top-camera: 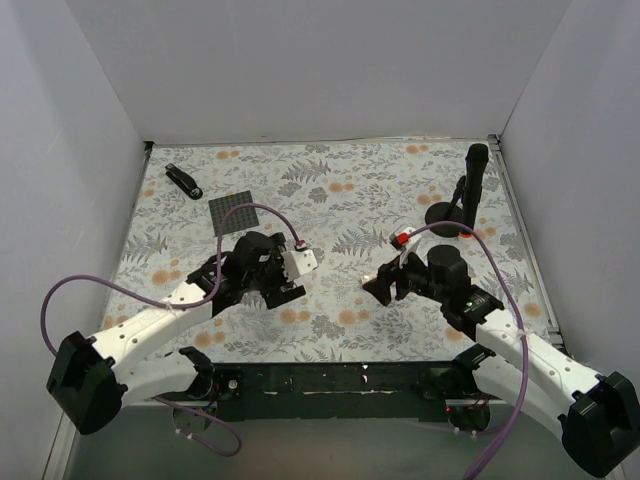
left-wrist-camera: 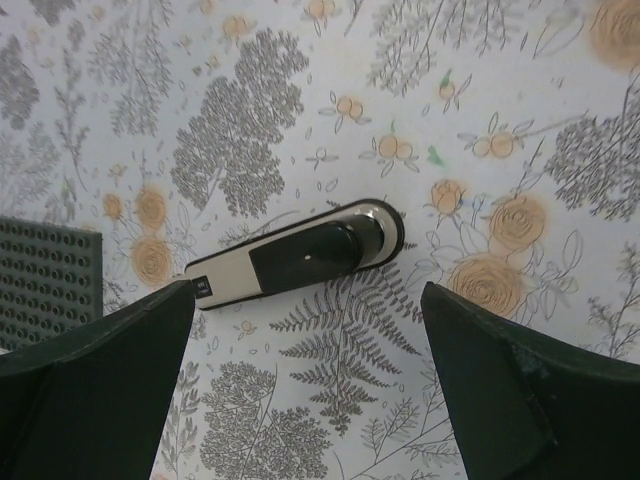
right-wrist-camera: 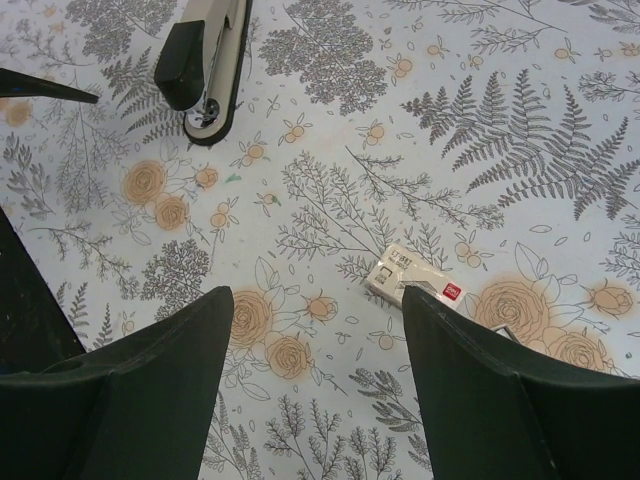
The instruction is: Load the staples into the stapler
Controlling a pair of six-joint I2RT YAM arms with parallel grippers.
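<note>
The stapler (left-wrist-camera: 300,255) is black on top with cream sides and lies flat and closed on the floral cloth, just beyond my open left gripper (left-wrist-camera: 307,300). It also shows at the top left of the right wrist view (right-wrist-camera: 205,55). In the top view it is mostly hidden under the left gripper (top-camera: 285,280). The small white staples box (right-wrist-camera: 415,283) with a red label lies by the right fingertip of my open, empty right gripper (right-wrist-camera: 316,292). The box (top-camera: 404,239) sits just beyond that gripper (top-camera: 378,285) in the top view. No loose staple block shows clearly.
A dark grey pegged plate (top-camera: 233,210) lies left of the stapler and also shows in the left wrist view (left-wrist-camera: 40,280). A slim black object (top-camera: 183,180) lies at the far left. A tall black stand with a round base (top-camera: 470,190) is at the back right. White walls enclose the table.
</note>
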